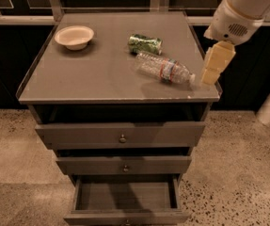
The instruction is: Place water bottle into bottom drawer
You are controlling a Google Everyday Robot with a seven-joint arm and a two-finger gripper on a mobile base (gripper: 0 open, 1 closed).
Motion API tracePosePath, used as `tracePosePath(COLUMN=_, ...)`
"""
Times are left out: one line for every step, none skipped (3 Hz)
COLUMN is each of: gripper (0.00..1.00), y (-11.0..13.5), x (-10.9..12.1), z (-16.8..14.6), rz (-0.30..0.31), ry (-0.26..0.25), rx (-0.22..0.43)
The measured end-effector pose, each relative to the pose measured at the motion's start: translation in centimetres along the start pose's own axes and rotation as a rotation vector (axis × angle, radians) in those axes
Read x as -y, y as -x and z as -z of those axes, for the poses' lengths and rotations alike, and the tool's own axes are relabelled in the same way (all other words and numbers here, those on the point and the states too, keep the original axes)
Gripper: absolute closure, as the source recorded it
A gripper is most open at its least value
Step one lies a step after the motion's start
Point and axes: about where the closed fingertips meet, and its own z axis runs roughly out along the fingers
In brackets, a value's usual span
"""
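Gripper upper right, just beside water bottle cap; jaws: cannot tell; grasp across ribbed body; bottom drawer open below.

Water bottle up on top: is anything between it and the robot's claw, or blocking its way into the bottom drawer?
Nothing visible. The gripper hangs beside the cap end of the water bottle; the green can lies on its far side. The bottom drawer stands open, pulled out past the two drawers above.

one view; high, front, looking down at cabinet; hand upper right
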Motion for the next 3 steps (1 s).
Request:
tracePosePath(gripper=0.0, y=1.3, x=2.6, z=-1.2, rz=-0.003, ry=-0.006, rx=0.027)
tracePosePath(gripper=0.0, y=1.3, x=2.5, z=-1.4, rz=-0.005, ry=-0.007, rx=0.035)
tracePosePath(gripper=0.0, y=1.9, x=3.8, z=-3.4, rz=-0.029, ry=0.013, rx=0.114)
